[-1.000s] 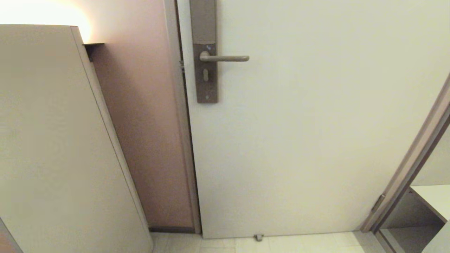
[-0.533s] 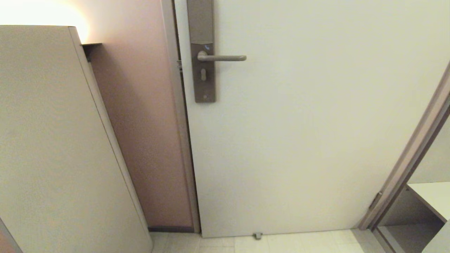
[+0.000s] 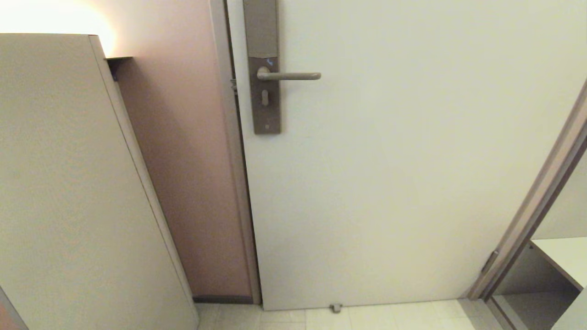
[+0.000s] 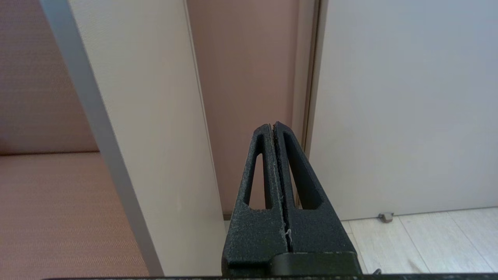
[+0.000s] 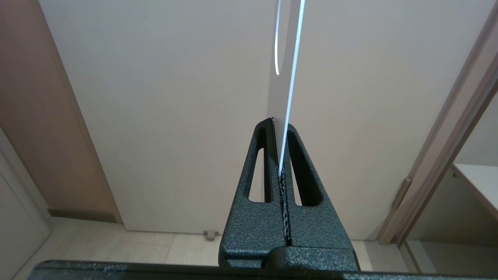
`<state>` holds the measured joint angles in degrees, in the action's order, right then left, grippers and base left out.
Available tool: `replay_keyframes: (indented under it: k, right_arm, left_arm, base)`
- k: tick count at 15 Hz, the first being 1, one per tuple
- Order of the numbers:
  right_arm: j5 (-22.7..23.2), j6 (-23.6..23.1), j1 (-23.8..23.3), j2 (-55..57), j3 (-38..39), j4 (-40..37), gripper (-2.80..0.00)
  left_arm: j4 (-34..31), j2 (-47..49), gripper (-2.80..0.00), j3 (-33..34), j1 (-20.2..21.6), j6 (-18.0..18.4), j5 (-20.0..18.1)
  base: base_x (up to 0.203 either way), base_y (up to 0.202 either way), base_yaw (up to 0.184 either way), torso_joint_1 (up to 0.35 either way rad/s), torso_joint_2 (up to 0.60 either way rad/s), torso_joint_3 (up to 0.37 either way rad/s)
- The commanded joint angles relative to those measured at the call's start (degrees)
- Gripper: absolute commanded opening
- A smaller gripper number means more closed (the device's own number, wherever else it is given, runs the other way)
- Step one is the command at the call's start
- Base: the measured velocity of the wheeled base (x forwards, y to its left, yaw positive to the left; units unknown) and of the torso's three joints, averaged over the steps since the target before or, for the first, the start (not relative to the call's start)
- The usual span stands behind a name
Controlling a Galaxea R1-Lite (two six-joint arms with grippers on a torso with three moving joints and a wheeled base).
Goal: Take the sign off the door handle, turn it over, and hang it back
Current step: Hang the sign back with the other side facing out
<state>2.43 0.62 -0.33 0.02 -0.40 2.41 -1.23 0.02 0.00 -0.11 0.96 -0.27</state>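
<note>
Right gripper (image 5: 281,128) pinches the sign (image 5: 281,89) edge-on | door handle (image 3: 289,76) bare | next: raise, rehang.

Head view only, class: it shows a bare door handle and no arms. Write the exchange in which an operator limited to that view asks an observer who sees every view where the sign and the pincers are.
Operator: The door handle carries nothing. Where is the sign?
Observer: The right pincer is shut on one end of the sign, which stands out beyond its tips, edge-on to the wrist camera.
Operator: And the left pincer?
Observer: The left pincer is shut with nothing in it, pointing toward the strip of wall beside the door.
</note>
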Motion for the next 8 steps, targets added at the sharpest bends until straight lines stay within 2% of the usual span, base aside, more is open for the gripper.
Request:
replay_keyframes:
  k: [1, 6, 8]
  right_arm:
    - [0.04, -0.01, -0.02, -0.02, -0.13, -0.13, -2.8]
    - [1.49, -0.01, -0.02, 0.23, -2.22, -5.12, -2.8]
    - [7.24, -0.01, -0.02, 0.84, -3.86, -6.99, -2.8]
  left_arm:
    - [0.0, -0.02, -2.8, 0.0, -0.05, 0.0, 0.0]
    - [0.0, -0.02, -2.8, 0.0, 0.02, 0.0, -0.05]
    - [0.0, -0.02, -2.8, 0.0, 0.02, 0.0, 0.0]
  base:
    - [0.0, 0.0, 0.0, 0.0, 0.0, 0.0]
    - [0.0, 0.0, 0.0, 0.0, 0.0, 0.0]
    - [0.0, 0.0, 0.0, 0.0, 0.0, 0.0]
